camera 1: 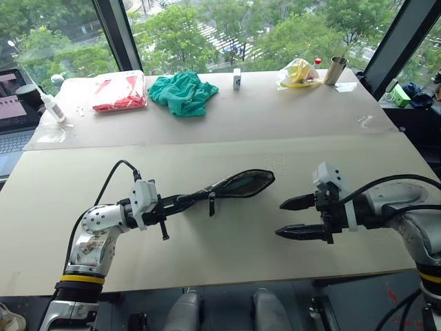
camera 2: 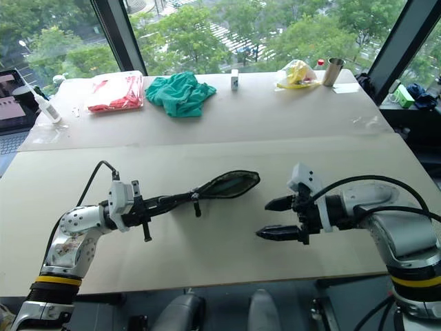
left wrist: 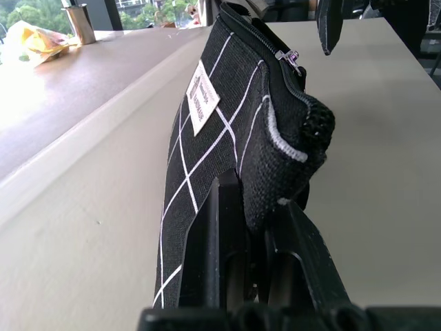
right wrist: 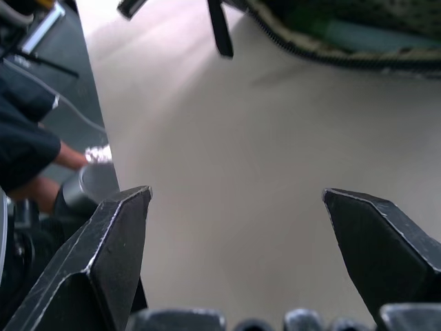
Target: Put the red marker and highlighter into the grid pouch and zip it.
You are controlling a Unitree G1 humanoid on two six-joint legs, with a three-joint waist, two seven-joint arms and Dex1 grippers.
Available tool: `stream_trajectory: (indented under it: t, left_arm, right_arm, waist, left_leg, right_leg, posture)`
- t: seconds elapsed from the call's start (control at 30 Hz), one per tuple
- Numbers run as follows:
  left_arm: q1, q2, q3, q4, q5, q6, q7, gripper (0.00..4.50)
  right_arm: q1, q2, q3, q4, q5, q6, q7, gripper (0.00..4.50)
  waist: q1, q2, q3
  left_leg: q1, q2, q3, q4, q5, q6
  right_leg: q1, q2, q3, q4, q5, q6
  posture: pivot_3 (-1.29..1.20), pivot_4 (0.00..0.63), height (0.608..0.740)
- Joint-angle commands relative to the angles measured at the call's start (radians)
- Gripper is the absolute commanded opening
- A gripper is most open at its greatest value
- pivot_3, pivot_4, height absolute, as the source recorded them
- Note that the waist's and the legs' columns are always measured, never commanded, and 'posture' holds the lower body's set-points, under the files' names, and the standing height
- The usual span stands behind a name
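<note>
My left gripper [camera 1: 189, 200] is shut on one end of the grid pouch [camera 1: 244, 183], holding it edge-up just above the table. The pouch is black with white grid lines and a white label [left wrist: 202, 96]. Its zipper mouth gapes along the top, and the black zipper pull [camera 1: 211, 204] hangs down. Through the mouth a pale green shape [right wrist: 358, 33] shows, probably the highlighter. The red marker is hidden. My right gripper [camera 1: 280, 219] stands open and empty to the right of the pouch, apart from it, pointing towards it.
On the far table lie a clear bag of red items [camera 1: 118, 93], a teal cloth [camera 1: 182, 92], a small white box [camera 1: 236, 78], a yellow bag [camera 1: 300, 72] and a metal cup [camera 1: 335, 69]. A bottle [camera 1: 52, 107] and a laptop [camera 1: 14, 103] are at the far left.
</note>
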Motion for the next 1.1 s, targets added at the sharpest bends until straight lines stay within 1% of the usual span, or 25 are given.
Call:
stream_trajectory:
  t: [0.03,0.13,0.23,0.47,0.63,0.77,0.83,0.87,0.9,0.93,0.97,1.03,1.1]
  left_arm:
    - [-0.021,-0.001,0.009,-0.004,-0.016,-0.004,-0.002,0.0]
    - [-0.032,-0.005,0.006,0.012,-0.013,-0.012,-0.007,0.0]
    - [-0.036,-0.008,0.004,0.021,-0.011,-0.018,-0.009,0.0]
    - [-0.036,-0.015,-0.001,0.027,-0.006,-0.025,-0.01,0.0]
    - [-0.046,-0.023,-0.007,0.033,0.0,-0.025,-0.008,0.0]
    - [-0.057,-0.028,-0.01,0.039,0.003,-0.024,-0.008,0.0]
    - [-0.06,-0.028,-0.01,0.043,0.005,-0.025,-0.008,0.0]
    - [-0.061,-0.028,-0.01,0.044,0.007,-0.026,-0.007,0.0]
    - [-0.062,-0.028,-0.01,0.044,0.008,-0.026,-0.006,0.0]
    - [-0.063,-0.029,-0.01,0.044,0.008,-0.026,-0.005,0.0]
    - [-0.063,-0.028,-0.01,0.043,0.008,-0.026,-0.004,0.0]
    - [-0.064,-0.028,-0.009,0.043,0.009,-0.026,-0.003,0.0]
    - [-0.064,-0.029,-0.009,0.042,0.009,-0.027,-0.002,0.0]
  right_arm:
    - [-0.022,0.127,0.023,-0.046,0.075,0.118,-0.153,4.41]
    - [-0.072,0.278,0.048,-0.023,0.098,0.202,-0.28,4.41]
    - [-0.118,0.39,0.058,0.003,0.113,0.269,-0.372,4.41]
    - [-0.245,0.571,0.096,0.086,0.093,0.33,-0.546,4.41]
    - [-0.315,0.641,0.111,0.137,0.086,0.315,-0.613,4.41]
    - [-0.334,0.631,0.126,0.142,0.098,0.307,-0.611,4.41]
    - [-0.334,0.609,0.128,0.139,0.102,0.308,-0.604,3.88]
    - [-0.334,0.596,0.13,0.137,0.102,0.306,-0.599,3.7]
    - [-0.334,0.586,0.128,0.136,0.106,0.305,-0.595,3.26]
    - [-0.335,0.578,0.125,0.135,0.11,0.305,-0.591,3.07]
    - [-0.336,0.571,0.125,0.133,0.113,0.301,-0.587,2.65]
    - [-0.338,0.561,0.129,0.131,0.116,0.294,-0.584,2.04]
    - [-0.338,0.553,0.135,0.129,0.118,0.288,-0.581,1.24]
  waist:
    - [0.002,0.0,0.0]
    - [0.002,0.0,0.0]
    - [0.003,0.0,0.0]
    - [-0.002,0.0,0.0]
    - [-0.006,0.0,0.0]
    - [-0.007,0.001,0.0]
    - [-0.009,0.001,0.0]
    - [-0.01,0.001,0.0]
    - [-0.011,0.001,0.0]
    - [-0.014,0.001,0.0]
    - [-0.018,0.001,0.0]
    - [-0.024,0.0,0.0]
    - [-0.027,0.0,0.0]
  left_leg:
    - [-0.001,-0.001,0.0,0.0,0.0,0.0]
    - [-0.002,-0.001,0.0,0.001,0.0,-0.001]
    - [-0.002,-0.001,-0.001,0.0,0.001,-0.001]
    - [-0.003,-0.002,-0.002,0.0,0.002,-0.003]
    - [-0.002,-0.002,-0.003,0.0,0.002,-0.003]
    - [-0.003,-0.002,-0.003,0.0,0.002,-0.003]
    - [-0.003,-0.002,-0.003,0.0,0.002,-0.003]
    - [-0.003,-0.002,-0.003,0.0,0.002,-0.003]
    - [-0.003,-0.002,-0.003,-0.001,0.002,-0.003]
    - [-0.003,-0.002,-0.003,-0.001,0.002,-0.003]
    - [-0.003,-0.002,-0.003,-0.001,0.002,-0.003]
    - [-0.003,-0.002,-0.003,-0.001,0.002,-0.003]
    - [-0.003,-0.001,-0.003,-0.002,0.002,-0.003]
  right_leg:
    - [-0.001,0.0,0.0,0.0,0.0,0.0]
    - [-0.002,-0.001,0.001,0.0,0.0,0.0]
    - [-0.002,-0.001,0.0,0.001,0.0,0.0]
    - [-0.004,-0.001,0.0,0.001,0.0,0.0]
    - [-0.004,-0.001,0.0,0.002,0.0,0.0]
    - [-0.004,-0.001,-0.001,0.002,0.0,0.0]
    - [-0.004,-0.001,0.0,0.002,0.0,0.0]
    - [-0.004,-0.001,-0.001,0.002,0.0,0.0]
    - [-0.004,-0.001,-0.001,0.002,0.0,0.0]
    - [-0.004,-0.001,-0.001,0.002,0.0,0.0]
    - [-0.004,-0.001,-0.001,0.002,0.0,0.0]
    - [-0.004,-0.001,-0.001,0.002,0.0,0.0]
    - [-0.004,-0.001,-0.001,0.002,0.0,0.0]
  posture:
    - [0.0,0.15,0.74]
    - [0.0,0.15,0.74]
    - [0.0,0.15,0.74]
    - [0.0,0.15,0.74]
    - [0.0,0.15,0.74]
    - [0.0,0.15,0.74]
    - [0.0,0.15,0.74]
    - [0.0,0.15,0.74]
    - [0.0,0.15,0.74]
    - [0.0,0.15,0.74]
    - [0.0,0.15,0.74]
    - [0.0,0.15,0.74]
    - [0.0,0.15,0.74]
